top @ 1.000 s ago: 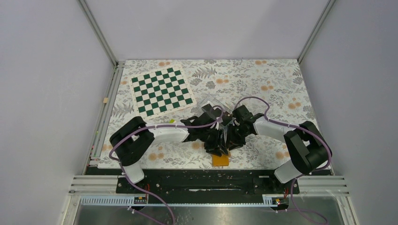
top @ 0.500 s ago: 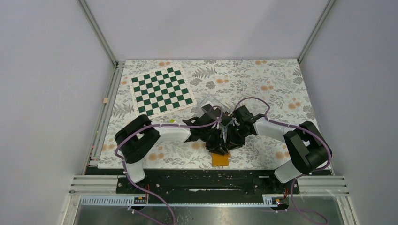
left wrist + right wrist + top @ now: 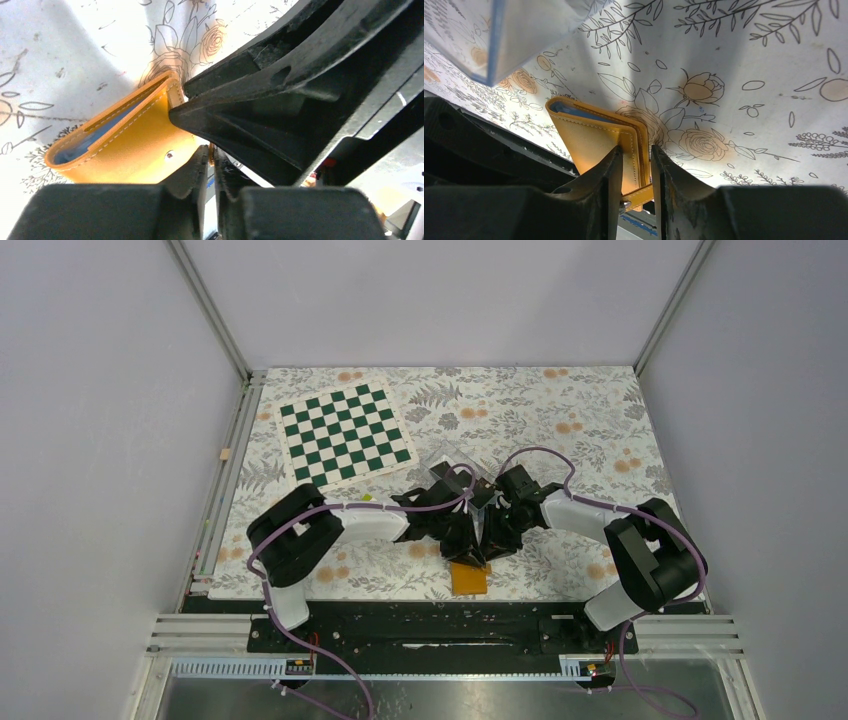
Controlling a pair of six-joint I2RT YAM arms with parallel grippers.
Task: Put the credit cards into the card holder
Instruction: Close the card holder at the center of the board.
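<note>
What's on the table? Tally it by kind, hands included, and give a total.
card holder: 1
clear box: 1
chessboard mat: 1
robot hands: 2, left hand and right hand
Total: 5
</note>
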